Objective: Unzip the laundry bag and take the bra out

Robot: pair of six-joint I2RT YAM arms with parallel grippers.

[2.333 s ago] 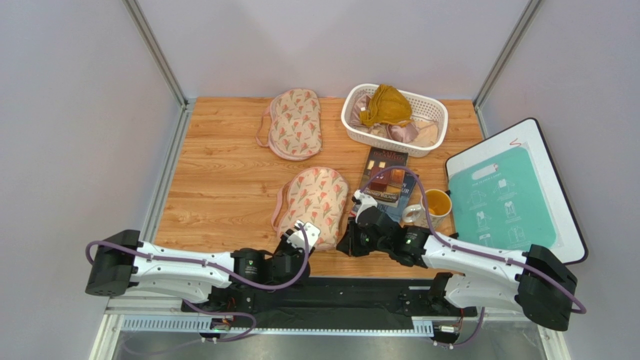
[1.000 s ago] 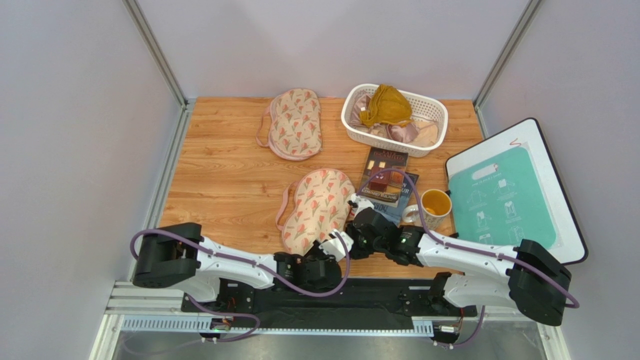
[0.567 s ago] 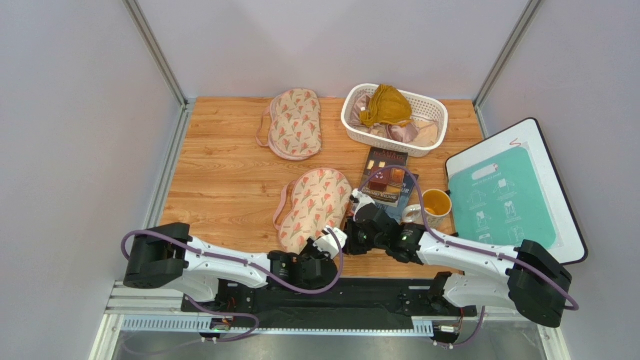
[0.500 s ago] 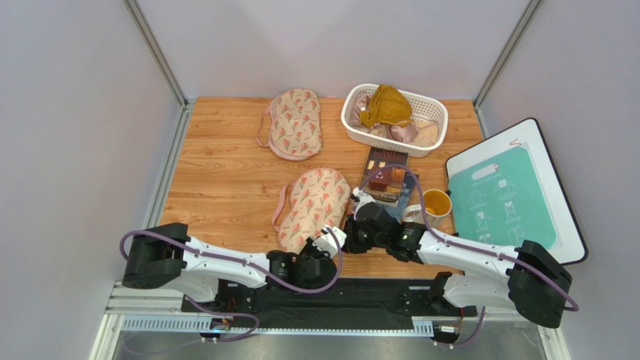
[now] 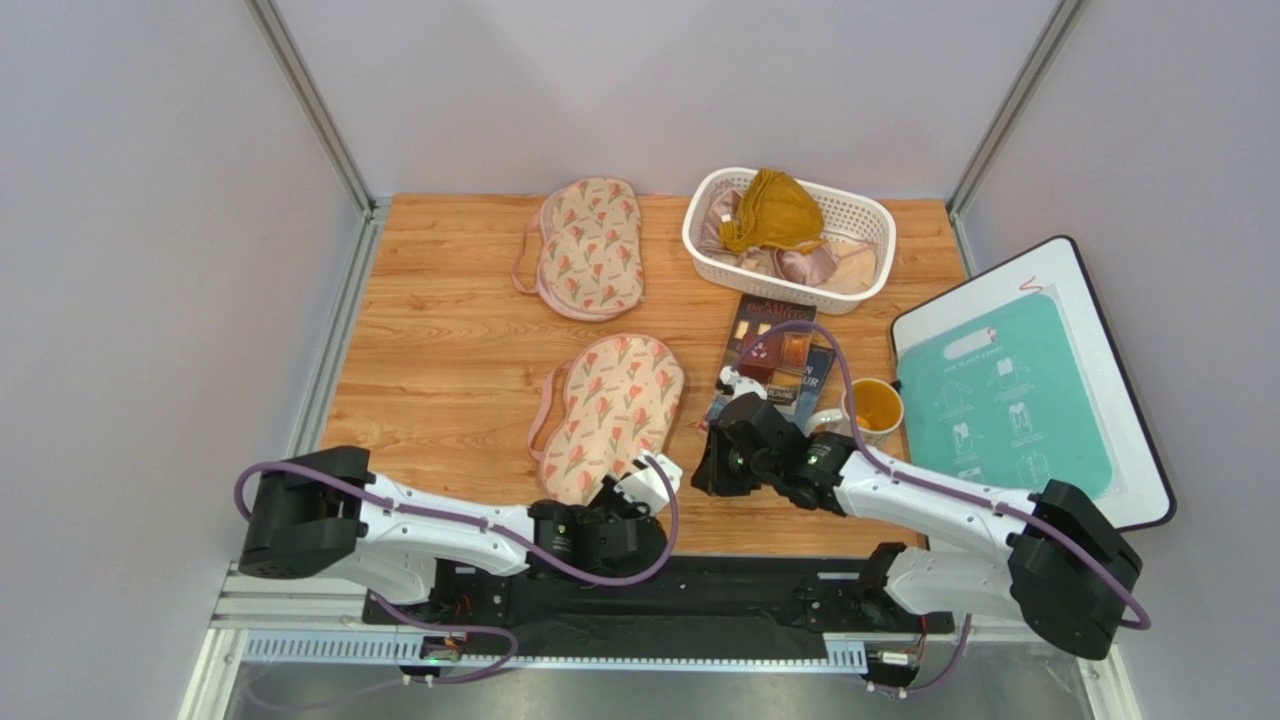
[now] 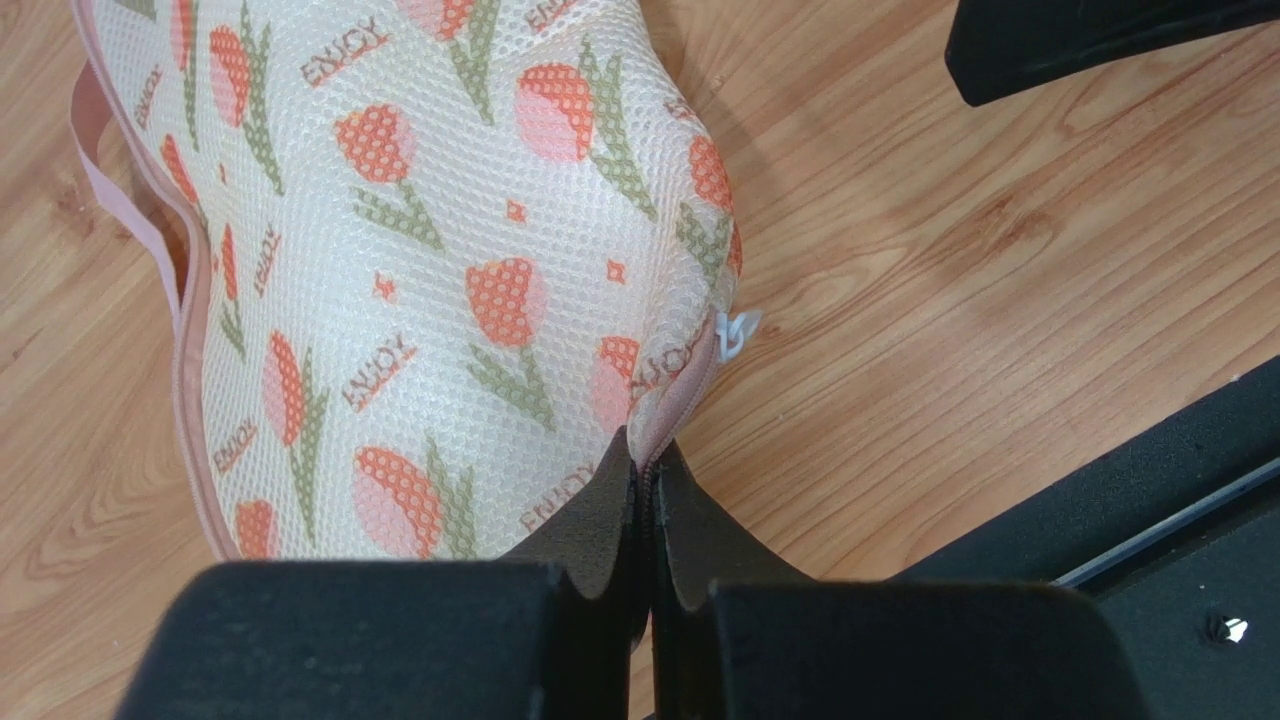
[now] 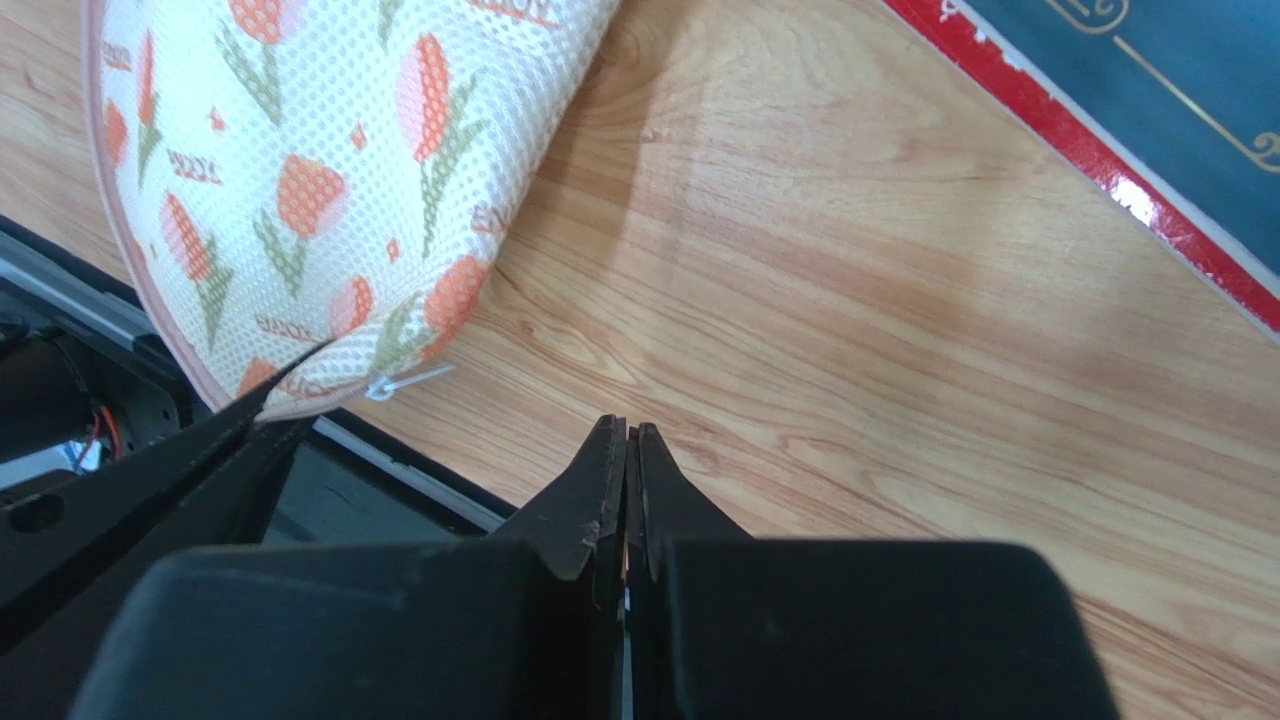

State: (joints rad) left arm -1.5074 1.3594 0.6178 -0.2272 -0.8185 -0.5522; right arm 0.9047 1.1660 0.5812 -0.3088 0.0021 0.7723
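Top external view shows the nearer beige, peanut-shaped, tulip-printed mesh laundry bag [image 5: 609, 408] lying with its long axis near-left to far-right, its near end's pink trim clamped in the black left gripper [image 6: 649, 468]. Just right of that pinch the small white zip pull [image 6: 736, 333] sticks out, left of and apart from the black right gripper [image 7: 625, 438], whose fingers are pressed together on nothing. White bra not visible; presumably inside, zip apparently closed.
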